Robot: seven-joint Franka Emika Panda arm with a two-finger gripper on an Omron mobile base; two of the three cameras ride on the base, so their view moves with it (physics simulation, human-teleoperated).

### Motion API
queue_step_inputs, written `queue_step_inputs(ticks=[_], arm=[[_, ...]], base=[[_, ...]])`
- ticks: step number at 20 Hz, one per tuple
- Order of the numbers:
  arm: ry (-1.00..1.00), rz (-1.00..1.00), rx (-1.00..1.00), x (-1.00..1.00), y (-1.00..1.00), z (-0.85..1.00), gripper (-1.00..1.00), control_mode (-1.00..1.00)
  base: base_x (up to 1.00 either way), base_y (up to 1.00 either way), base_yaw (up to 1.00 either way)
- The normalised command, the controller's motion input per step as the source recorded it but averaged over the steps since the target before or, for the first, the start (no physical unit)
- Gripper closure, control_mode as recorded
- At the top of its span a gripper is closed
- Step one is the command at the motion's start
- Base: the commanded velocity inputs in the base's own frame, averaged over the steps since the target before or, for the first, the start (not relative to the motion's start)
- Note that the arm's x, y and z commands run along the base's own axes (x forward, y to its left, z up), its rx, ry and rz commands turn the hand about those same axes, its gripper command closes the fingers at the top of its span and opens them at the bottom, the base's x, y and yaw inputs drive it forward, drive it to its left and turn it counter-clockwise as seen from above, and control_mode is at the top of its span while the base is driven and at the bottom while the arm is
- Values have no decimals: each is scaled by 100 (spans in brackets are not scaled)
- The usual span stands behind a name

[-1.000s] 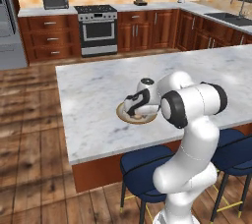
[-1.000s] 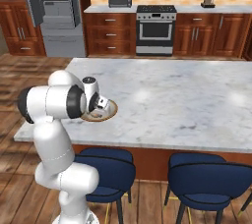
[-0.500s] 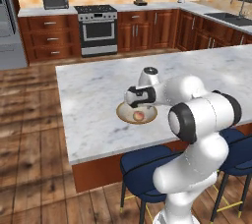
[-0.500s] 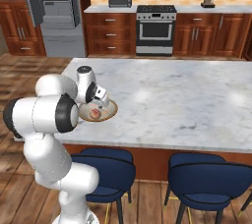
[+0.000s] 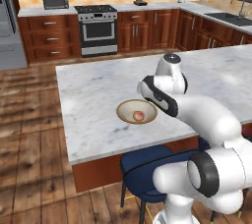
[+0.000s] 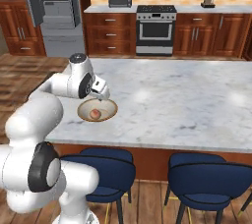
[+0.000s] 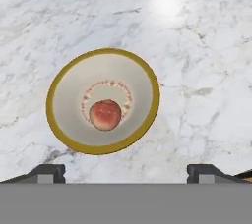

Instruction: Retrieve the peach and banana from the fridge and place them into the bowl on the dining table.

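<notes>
While the peach [image 7: 105, 114] lay alone in the middle of the bowl [image 7: 63, 134] on the dining table [image 5: 93, 100], the gripper [image 7: 126, 171] hung above the bowl with its fingers spread wide and nothing between them. The fridge [image 6: 55, 9] stood against the far wall with its doors open, well apart from the table. No brand, label or writing could be read on any of these things.

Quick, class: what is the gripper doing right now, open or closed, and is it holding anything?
Gripper: open, jaws spread wide, holding nothing; it hangs above the bowl, where the peach lies.
</notes>
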Motion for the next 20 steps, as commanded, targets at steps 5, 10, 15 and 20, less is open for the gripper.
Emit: queue_step_inputs(ticks=[5, 10, 15, 20], arm=[[-15, 0, 4, -100, -47, 79, -100, -100], [-7, 0, 0, -97, -10, 52, -100, -100], [0, 1, 0, -82, 0, 24, -100, -100], [0, 3, 0, -54, 0, 16, -100, -100]], base=[[0, 0, 0], [0, 0, 0], [0, 0, 0], [0, 0, 0]])
